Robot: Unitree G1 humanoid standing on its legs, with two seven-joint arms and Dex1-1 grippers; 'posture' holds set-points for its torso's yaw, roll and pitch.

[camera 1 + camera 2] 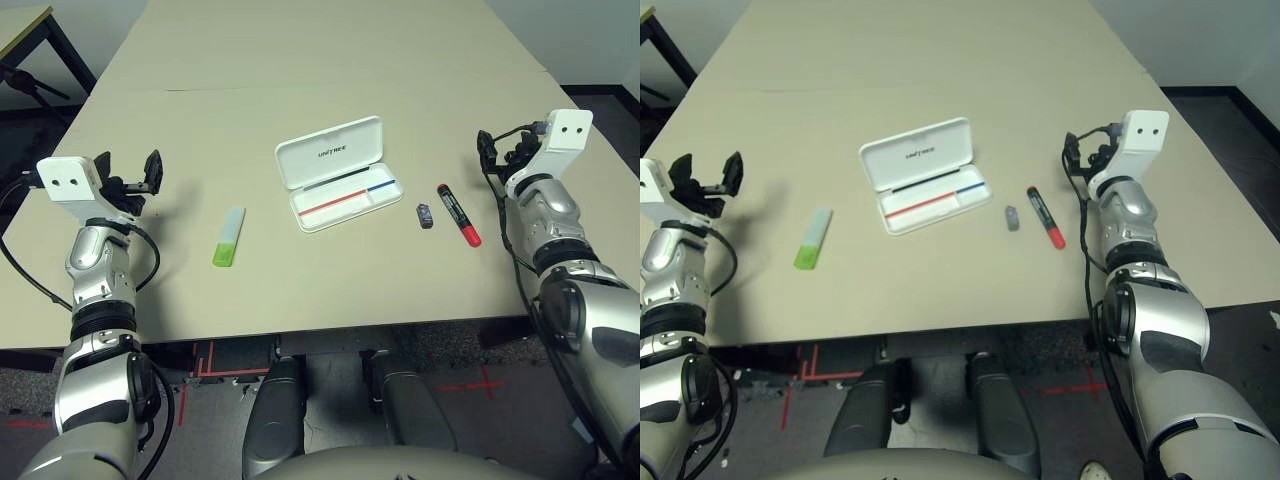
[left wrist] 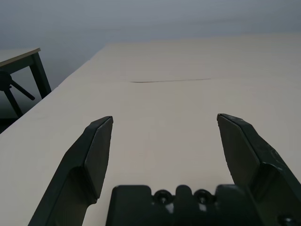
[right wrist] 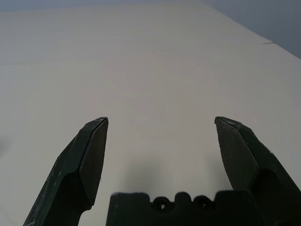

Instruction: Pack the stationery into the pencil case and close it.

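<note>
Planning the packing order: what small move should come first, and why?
Probably move the open right gripper down to the black marker with red cap, the item nearest it; the white plastic pencil case already lies open beside it.

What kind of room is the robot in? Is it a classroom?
Maybe a lab or an office; a classroom can't be ruled out. There's a big plain beige table, another desk in the corner, and red tape marks on the grey floor.

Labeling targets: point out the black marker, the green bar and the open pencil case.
black marker [image 1: 458, 215], left eye view, middle of its barrel.
green bar [image 1: 229, 238], left eye view, where green meets white.
pencil case [image 1: 330, 152], left eye view, inside of the raised lid.
</note>
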